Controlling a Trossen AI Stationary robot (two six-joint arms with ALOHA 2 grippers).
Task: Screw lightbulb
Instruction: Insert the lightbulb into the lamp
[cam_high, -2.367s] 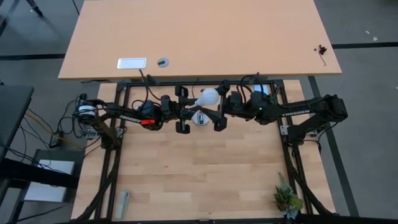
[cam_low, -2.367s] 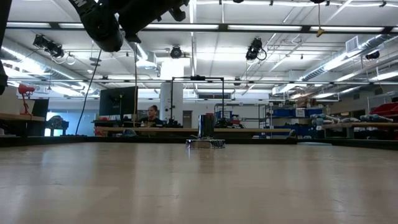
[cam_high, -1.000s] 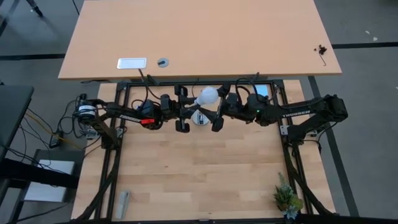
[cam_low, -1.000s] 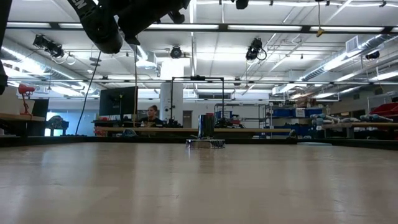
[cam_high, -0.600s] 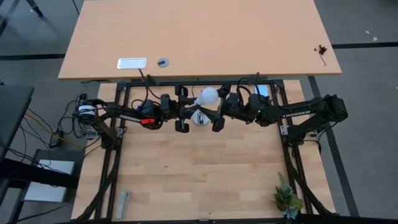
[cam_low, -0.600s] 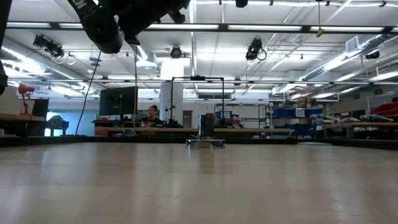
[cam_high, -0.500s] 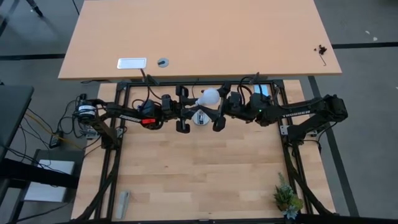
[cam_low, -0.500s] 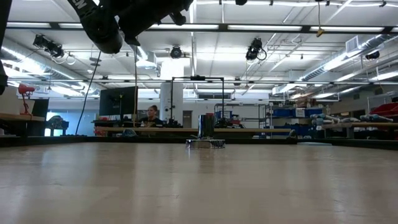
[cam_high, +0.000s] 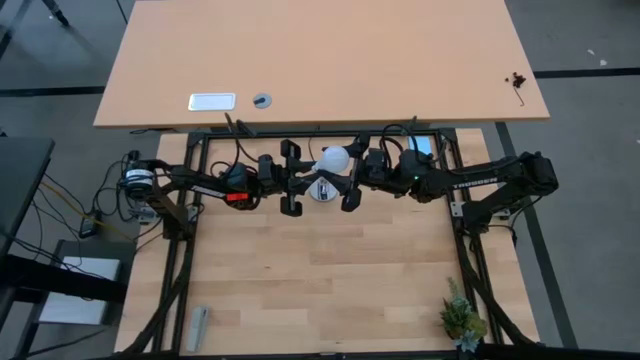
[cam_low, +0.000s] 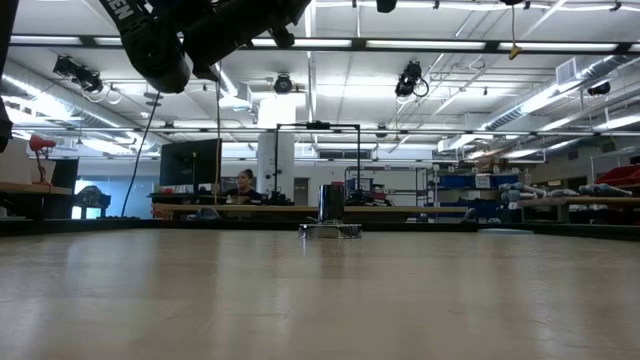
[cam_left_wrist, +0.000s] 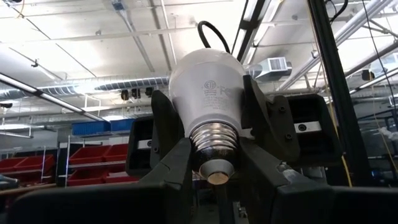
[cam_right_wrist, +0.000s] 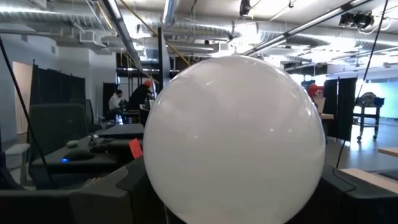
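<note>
The white frosted lightbulb (cam_high: 332, 160) hangs in the air between my two grippers, above the far middle of the table. Its threaded silver base points toward the left arm and its round dome (cam_right_wrist: 233, 143) toward the right arm. My left gripper (cam_high: 312, 172) is shut on the screw base. My right gripper (cam_high: 345, 165) reaches in from the table's right, one finger on each side of the dome. The round silvery socket (cam_high: 320, 191) stands on the table under the bulb and also shows in the low view (cam_low: 330, 228). My left gripper pinches the threaded screw base (cam_left_wrist: 214, 140) between its two fingers (cam_left_wrist: 177, 168), coming from the table's left and slanting upward. The bulb is lifted clear and juts out past the fingertips, dome end away from the gripper. My right gripper has its fingers (cam_left_wrist: 166, 124) against opposite sides of the white glass body (cam_left_wrist: 208, 93), coming about level from the table's right. The dome end faces back into the gripper.
A small potted plant (cam_high: 460, 320) stands at the near right corner and a grey bar (cam_high: 197, 328) lies at the near left. Black frame rails (cam_high: 185, 250) run along the table's sides. A second, larger table (cam_high: 320, 60) lies beyond the far edge.
</note>
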